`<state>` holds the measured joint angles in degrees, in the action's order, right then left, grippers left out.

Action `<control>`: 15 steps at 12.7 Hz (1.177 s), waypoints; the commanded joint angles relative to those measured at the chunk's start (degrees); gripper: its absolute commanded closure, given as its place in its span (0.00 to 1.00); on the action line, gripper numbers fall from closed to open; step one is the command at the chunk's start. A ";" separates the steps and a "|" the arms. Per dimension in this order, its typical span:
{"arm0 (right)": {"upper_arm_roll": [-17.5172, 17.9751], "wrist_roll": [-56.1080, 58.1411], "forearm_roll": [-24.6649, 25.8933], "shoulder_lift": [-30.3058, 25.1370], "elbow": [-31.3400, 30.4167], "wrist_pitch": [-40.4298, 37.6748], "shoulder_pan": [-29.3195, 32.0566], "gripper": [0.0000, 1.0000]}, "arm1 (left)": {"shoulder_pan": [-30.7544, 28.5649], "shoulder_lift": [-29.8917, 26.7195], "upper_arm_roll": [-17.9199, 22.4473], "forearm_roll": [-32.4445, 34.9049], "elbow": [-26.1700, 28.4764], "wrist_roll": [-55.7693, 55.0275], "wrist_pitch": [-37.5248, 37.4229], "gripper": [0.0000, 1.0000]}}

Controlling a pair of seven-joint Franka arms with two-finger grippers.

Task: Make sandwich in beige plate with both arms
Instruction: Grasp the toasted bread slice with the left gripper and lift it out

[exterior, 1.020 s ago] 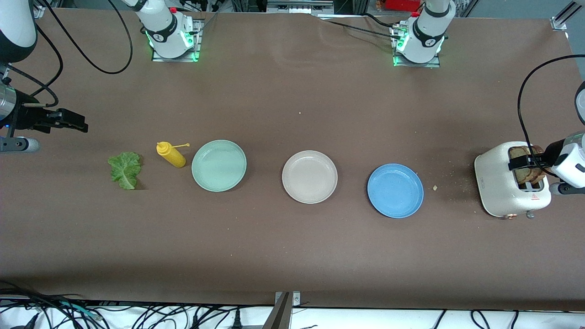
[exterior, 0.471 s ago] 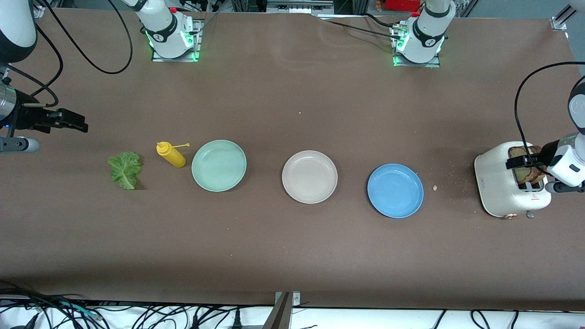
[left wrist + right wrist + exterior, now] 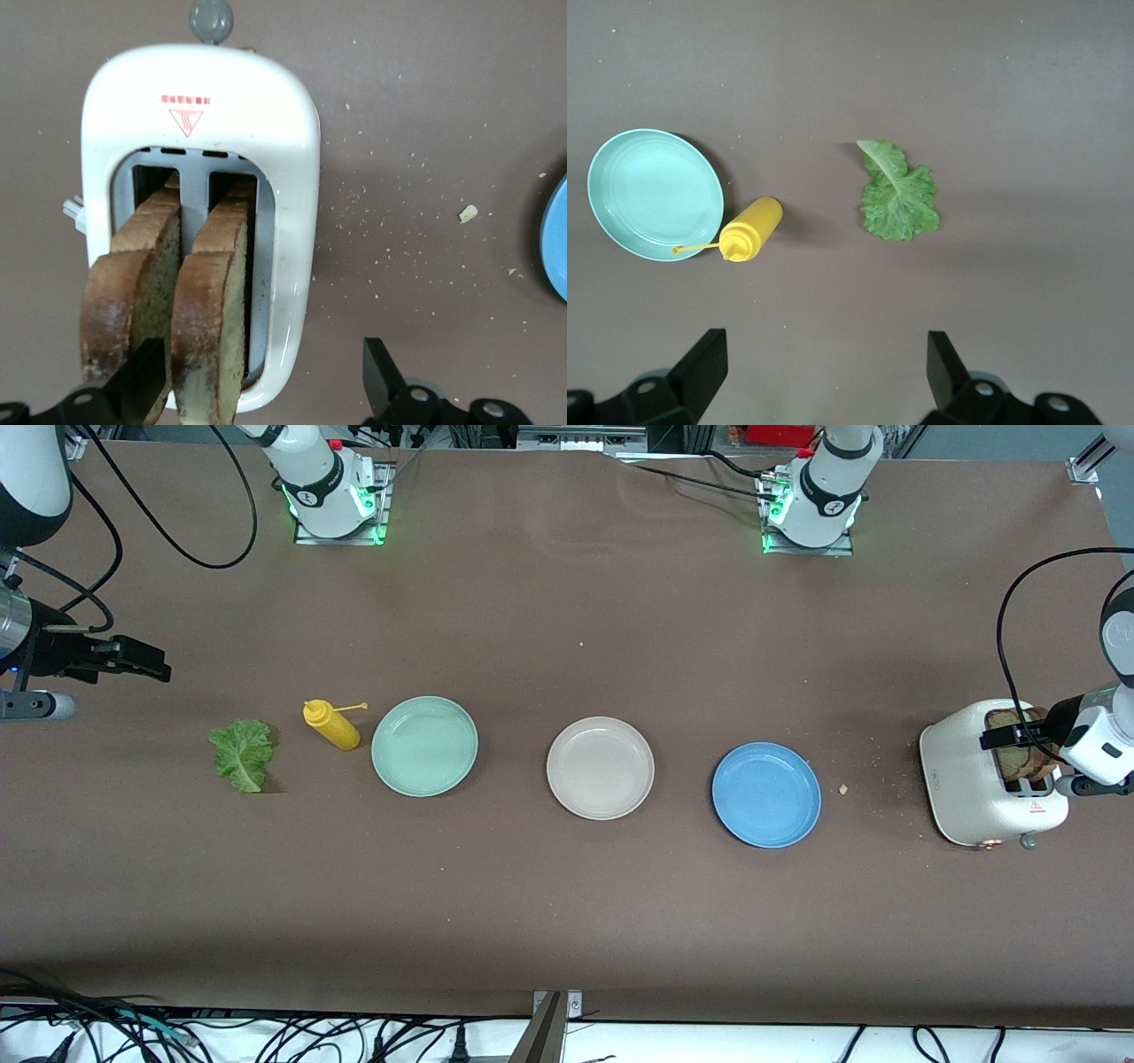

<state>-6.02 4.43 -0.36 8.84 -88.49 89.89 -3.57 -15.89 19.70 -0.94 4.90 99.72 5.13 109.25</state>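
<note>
I have the left gripper (image 3: 257, 390) over the toaster (image 3: 974, 779), at the left arm's end of the table. Its jaws stand wide apart and straddle one bread slice (image 3: 213, 301): one finger (image 3: 142, 376) sits in the gap between the two slices, the other hangs outside the toaster wall. I cannot tell whether the inner finger touches the bread; nothing is gripped.

My right gripper (image 3: 819, 376) waits in the air near the right arm's end of the table, over bare table beside the lettuce (image 3: 899, 193). Its jaws are fully spread and hold nothing.

Counting: I see two bread slices, both upright in the toaster slots, the second slice (image 3: 128, 292) beside the straddled one. One lettuce leaf lies flat on the table. Three plates sit in a row: the mint plate (image 3: 424, 746), the beige plate (image 3: 600, 768) in the middle, and the blue plate (image 3: 766, 794) nearest the toaster. The beige plate has nothing on it. One yellow bottle (image 3: 332, 724) stands between the lettuce and the mint plate, its nozzle toward that plate. Crumbs are scattered between the blue plate and the toaster.
</note>
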 commanded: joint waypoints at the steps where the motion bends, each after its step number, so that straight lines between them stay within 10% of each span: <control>1: 0.21 -0.30 0.45 0.56 1.12 -0.15 0.06 0.00 | -1.51 0.60 -0.55 0.11 1.01 0.59 0.44 0.63; 3: 0.21 -0.30 0.45 0.56 1.12 -0.15 0.06 0.00 | -3.01 0.34 -0.55 0.11 0.39 0.76 0.09 1.00; 11: 0.21 -0.21 0.45 0.56 1.12 -0.24 0.06 0.00 | -2.31 -0.80 -1.43 1.08 -9.95 0.23 -12.27 1.00; 15: 0.21 -0.21 0.45 0.48 1.21 -0.33 0.06 0.00 | -1.78 -0.71 -9.49 0.11 -19.64 0.50 -26.44 1.00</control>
<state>-6.01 4.43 -0.36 8.97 -88.47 89.89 -3.62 -18.17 18.65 -6.75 4.87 83.58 5.16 87.68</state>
